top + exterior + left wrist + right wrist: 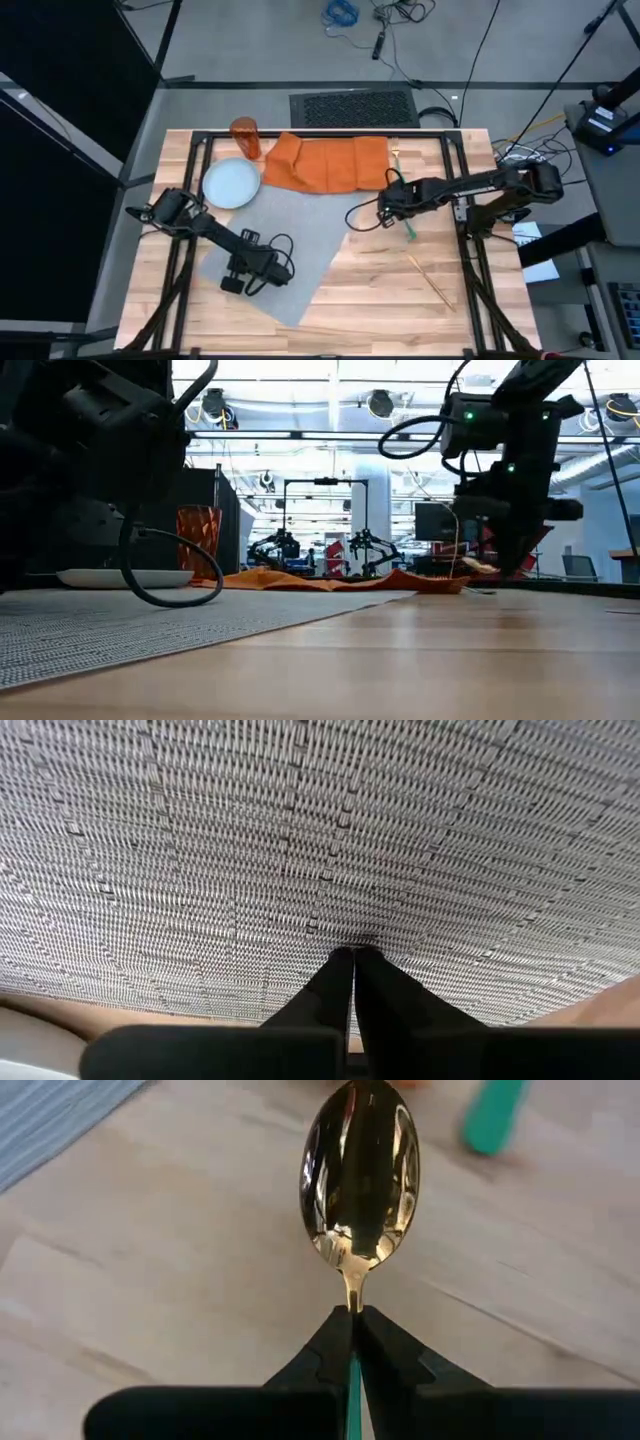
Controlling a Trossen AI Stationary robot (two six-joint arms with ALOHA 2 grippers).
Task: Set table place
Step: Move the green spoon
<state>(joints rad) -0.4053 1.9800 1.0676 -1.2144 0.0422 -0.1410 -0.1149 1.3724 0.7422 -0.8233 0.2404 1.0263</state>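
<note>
Placemat (290, 240) lies askew on the table (380, 290), and the right end effector (385, 207), nearer to its right-hand edge than the left one, hovers just beside that edge, closed on the neck of a gold spoon (360, 1180). Its bowl points straight out ahead of the fingers, toward the mat. Left end effector (240, 275) rests closed on the mat's weave, well apart from the spoon.

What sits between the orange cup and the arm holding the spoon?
In the high view, the orange napkin lies spread between the orange tumbler and the right gripper, which grips a gold spoon.
</note>
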